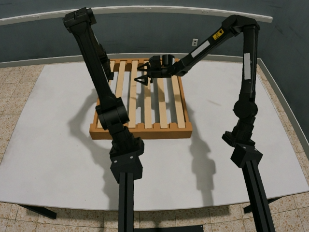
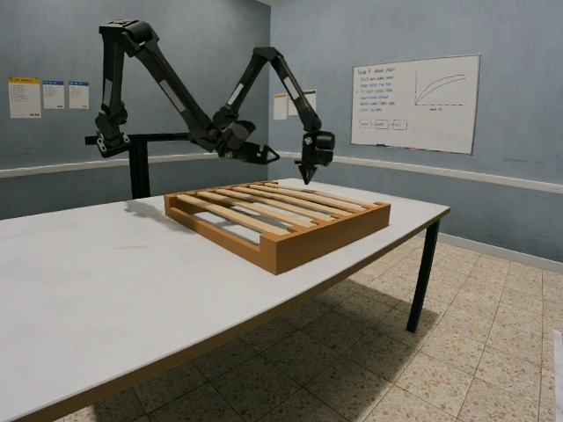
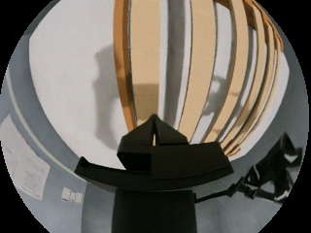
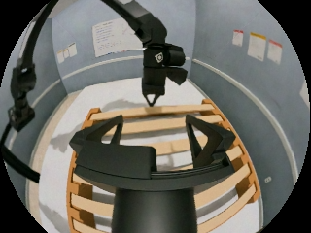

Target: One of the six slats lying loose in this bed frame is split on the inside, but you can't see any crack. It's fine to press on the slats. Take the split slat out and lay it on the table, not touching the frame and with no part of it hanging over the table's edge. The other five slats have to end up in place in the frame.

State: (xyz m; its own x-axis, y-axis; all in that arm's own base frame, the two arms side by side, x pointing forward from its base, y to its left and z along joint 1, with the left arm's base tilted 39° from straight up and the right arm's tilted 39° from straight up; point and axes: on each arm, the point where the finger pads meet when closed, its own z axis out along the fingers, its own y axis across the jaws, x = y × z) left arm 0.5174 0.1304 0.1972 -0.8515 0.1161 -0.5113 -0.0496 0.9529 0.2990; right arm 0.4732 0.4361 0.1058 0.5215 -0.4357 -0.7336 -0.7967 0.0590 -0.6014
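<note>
The orange-brown bed frame (image 1: pixel 142 134) (image 2: pixel 336 240) lies flat on the table with all six pale slats across it. The rightmost slat (image 1: pixel 178 99) (image 2: pixel 227 213) and the others rest in their slots where visible. No crack shows. My left gripper (image 2: pixel 307 182) (image 3: pixel 154 117) (image 4: pixel 151 106) is shut and empty, pointing down just over the leftmost slat (image 3: pixel 145 63); contact cannot be told. The left arm hides part of that slat in the top view. My right gripper (image 1: pixel 136 73) (image 4: pixel 154 117) is open and empty, held roughly level well above the middle slats.
The white table (image 1: pixel 49 162) (image 2: pixel 113 294) extends left, right and in front of the frame. The frame's far end stands near the back table edge by the wall. The right forearm (image 1: pixel 199 50) reaches over the frame from the right, and both grippers hang over the frame.
</note>
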